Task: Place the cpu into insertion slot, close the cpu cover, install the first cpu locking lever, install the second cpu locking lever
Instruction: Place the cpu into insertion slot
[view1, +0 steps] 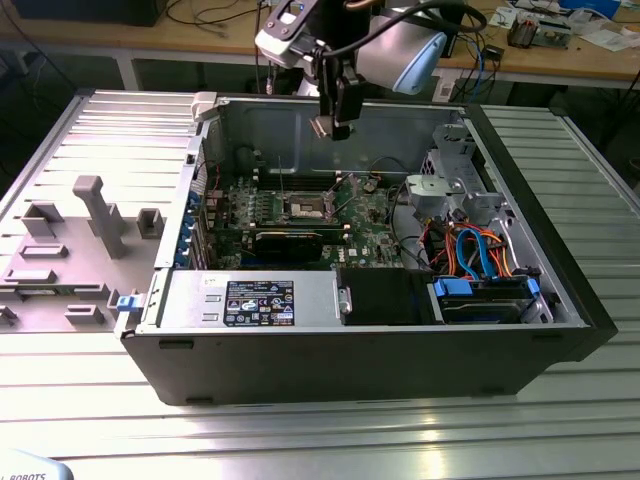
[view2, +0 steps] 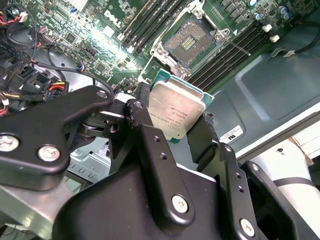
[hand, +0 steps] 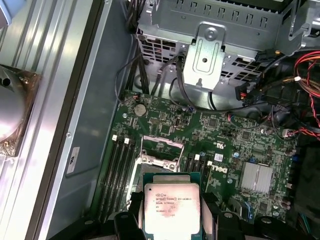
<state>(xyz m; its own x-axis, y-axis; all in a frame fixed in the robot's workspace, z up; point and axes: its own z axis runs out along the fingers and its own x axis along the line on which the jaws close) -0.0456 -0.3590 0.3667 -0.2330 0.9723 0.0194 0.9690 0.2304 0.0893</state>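
My gripper (view1: 335, 122) hangs above the open computer case, shut on the cpu (view2: 176, 112), a flat square chip with a pale metal top and green edge. In both wrist views the chip sits clamped by two sides between the black fingers (view2: 145, 107); the cpu (hand: 171, 209) is held level. The insertion slot (view2: 187, 42) lies uncovered on the green motherboard below and ahead of the chip, dark centre showing, also seen as the insertion slot (view1: 305, 208). The cpu cover (hand: 161, 141) stands raised at the socket's edge. A thin lever (view1: 281, 186) sticks up beside the socket.
Black memory slots (view2: 235, 47) flank the socket. A metal drive cage (view1: 445, 185) and orange and blue cables (view1: 470, 250) fill the case on the exterior view's right. The power supply (view1: 250, 300) lies at the front. A grey fixture tray (view1: 70, 240) sits outside the case.
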